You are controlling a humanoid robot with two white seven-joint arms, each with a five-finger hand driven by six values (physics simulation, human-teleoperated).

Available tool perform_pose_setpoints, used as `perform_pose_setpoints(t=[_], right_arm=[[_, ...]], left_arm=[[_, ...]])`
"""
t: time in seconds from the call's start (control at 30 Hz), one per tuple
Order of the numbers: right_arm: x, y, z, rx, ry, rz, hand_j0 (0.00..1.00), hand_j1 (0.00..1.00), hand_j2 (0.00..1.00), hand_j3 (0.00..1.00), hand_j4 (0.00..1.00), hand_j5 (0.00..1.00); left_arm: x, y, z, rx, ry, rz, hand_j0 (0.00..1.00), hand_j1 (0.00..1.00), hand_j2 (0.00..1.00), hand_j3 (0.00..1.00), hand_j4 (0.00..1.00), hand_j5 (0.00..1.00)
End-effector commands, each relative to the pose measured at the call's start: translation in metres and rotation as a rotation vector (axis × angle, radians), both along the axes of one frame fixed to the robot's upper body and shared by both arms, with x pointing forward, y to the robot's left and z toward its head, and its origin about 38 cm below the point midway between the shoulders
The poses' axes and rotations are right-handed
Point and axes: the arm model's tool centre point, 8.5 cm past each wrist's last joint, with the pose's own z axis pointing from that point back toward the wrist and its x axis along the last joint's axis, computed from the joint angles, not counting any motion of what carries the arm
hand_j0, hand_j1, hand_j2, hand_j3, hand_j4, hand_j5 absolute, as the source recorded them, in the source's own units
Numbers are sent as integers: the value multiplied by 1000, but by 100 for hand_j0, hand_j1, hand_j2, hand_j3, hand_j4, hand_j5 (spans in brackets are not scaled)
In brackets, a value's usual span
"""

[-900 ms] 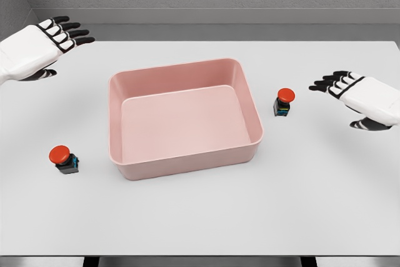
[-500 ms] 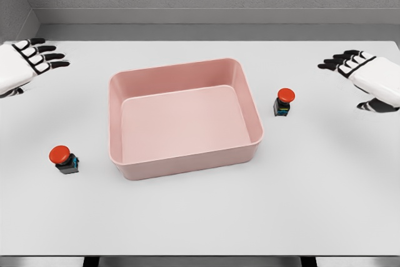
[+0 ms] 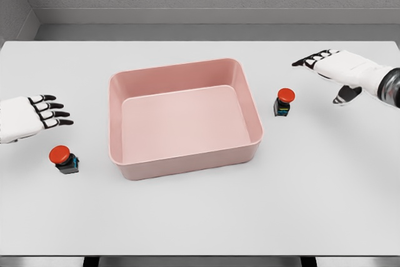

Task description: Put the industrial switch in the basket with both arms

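The left hand [image 3: 28,117] comes in at the far left of the pink basket [image 3: 119,148], low over the bench [image 3: 200,217], its fingers [image 3: 53,114] released and stretched toward the basket, holding nothing. Just in front of it, and well to the left of the basket's near-left corner, stands the left industrial switch [image 3: 63,159]: a red mushroom button on a dark block, upright, apart from both the hand and the basket. The hand sits above and behind that switch, which reads as a set-up for coming down on it from behind.

The basket lies in the middle of the bench, open side up and nothing in it, so neither switch has been delivered. Its central spot gives each arm a short carry from its own side.

Just beside the basket's right wall stands the right industrial switch [image 3: 283,102], also upright with its red cap on top, not touching the wall. Further right of the basket and a little farther back, the right hand [image 3: 334,67] reaches in with its fingers [image 3: 309,60] released and extended, palm down, gripping nothing. It is near its switch but clear of it, probably placed for a grasp from above.
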Motion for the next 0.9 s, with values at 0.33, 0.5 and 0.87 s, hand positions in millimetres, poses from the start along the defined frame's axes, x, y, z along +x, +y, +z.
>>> perform_pose_setpoints(t=[0.33,0.5,0.87], right_arm=[[11,48,-21,-3,91,58,100,100,100,100,100,100],[12,48,-29,-12,112,56,98,98,98,98,98,98],[11,44,-35,-24,128,49,85,85,85,85,85,85]], left_arm=[[-20,-31,-20,-8,74,-72,100,100,100,100,100,100],[-22,-35,-25,-17,84,-75,100,100,100,100,100,100],[-23,-41,-27,12,102,-84,59,59,59,59,59,59]])
